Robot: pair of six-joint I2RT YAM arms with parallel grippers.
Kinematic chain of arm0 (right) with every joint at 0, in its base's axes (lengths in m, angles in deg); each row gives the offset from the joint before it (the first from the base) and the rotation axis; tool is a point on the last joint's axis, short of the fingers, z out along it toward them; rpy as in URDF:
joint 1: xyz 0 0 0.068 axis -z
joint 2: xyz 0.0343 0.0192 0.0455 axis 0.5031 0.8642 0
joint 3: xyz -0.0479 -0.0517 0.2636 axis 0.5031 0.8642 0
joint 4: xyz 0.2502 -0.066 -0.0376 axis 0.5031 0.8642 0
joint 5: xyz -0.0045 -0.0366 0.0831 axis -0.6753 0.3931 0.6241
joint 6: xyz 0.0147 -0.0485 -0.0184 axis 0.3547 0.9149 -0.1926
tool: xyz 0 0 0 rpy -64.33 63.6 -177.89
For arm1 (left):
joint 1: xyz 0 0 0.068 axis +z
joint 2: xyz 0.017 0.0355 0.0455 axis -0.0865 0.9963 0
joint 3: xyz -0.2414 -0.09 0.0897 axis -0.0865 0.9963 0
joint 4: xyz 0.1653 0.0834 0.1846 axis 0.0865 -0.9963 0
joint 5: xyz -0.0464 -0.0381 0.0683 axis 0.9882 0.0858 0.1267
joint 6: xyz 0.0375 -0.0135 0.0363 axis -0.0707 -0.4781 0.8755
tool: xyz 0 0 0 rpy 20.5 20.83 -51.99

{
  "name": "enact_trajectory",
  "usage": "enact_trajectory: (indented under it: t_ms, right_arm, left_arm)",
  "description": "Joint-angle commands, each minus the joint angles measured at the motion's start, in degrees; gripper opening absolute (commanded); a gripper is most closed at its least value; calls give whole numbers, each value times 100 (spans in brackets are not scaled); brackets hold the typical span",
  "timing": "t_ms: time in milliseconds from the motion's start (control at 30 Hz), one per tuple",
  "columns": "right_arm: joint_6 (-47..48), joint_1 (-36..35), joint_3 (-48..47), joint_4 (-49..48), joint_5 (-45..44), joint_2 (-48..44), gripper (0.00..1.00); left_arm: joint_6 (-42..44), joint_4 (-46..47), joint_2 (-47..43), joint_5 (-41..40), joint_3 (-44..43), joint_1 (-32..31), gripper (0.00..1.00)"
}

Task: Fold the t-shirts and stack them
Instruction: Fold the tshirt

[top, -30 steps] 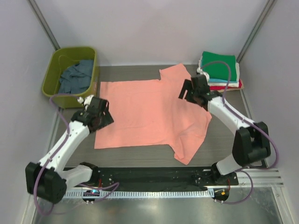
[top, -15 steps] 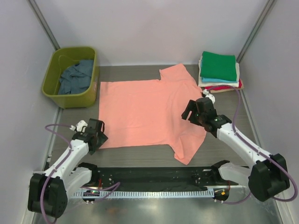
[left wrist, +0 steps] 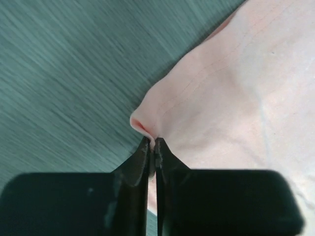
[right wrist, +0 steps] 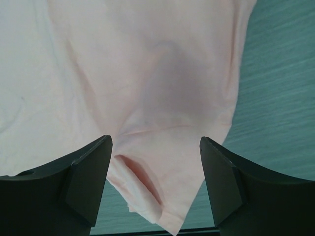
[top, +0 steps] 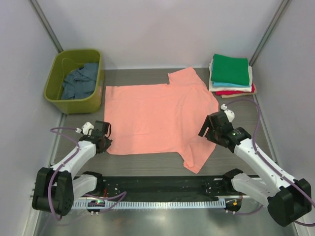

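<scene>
Salmon-pink soft t-shirt [top: 157, 115] flat; left claw [left wrist: 153, 143] pinches corner, right claw [right wrist: 155, 143] spread.

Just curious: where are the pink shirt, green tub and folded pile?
pink shirt [top: 152, 118], top view, middle of body.
green tub [top: 74, 105], top view, near wall.
folded pile [top: 230, 69], top view, green top shirt.

Pale grey walls [top: 162, 29] enclose a dark wood-grain table [top: 138, 76], a metal post [top: 45, 23] in each far corner
</scene>
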Motion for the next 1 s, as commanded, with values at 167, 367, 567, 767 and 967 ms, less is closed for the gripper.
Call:
enact_trajectory:
  t_ms: [167,367,567,767,967]
  right_arm:
    - [-1448,-1190,241,1450,-101,72,77]
    - [-2186,-2147,303,2180,22,-174,67]
    - [-2433,-2535,416,1875,564,440,56]
    - [-2908,-2843,874,1460,804,485,50]
    - [-3093,-2949,1155,968,928,634,50]
  left_arm:
    - [320,418,-119,76,-246,57,0]
    - [566,401,-427,120,-237,197,0]
    - [689,357,-690,313,-150,347,0]
    - [786,199,-998,348,-105,417,0]
    - [830,234,-1051,357,-53,426,0]
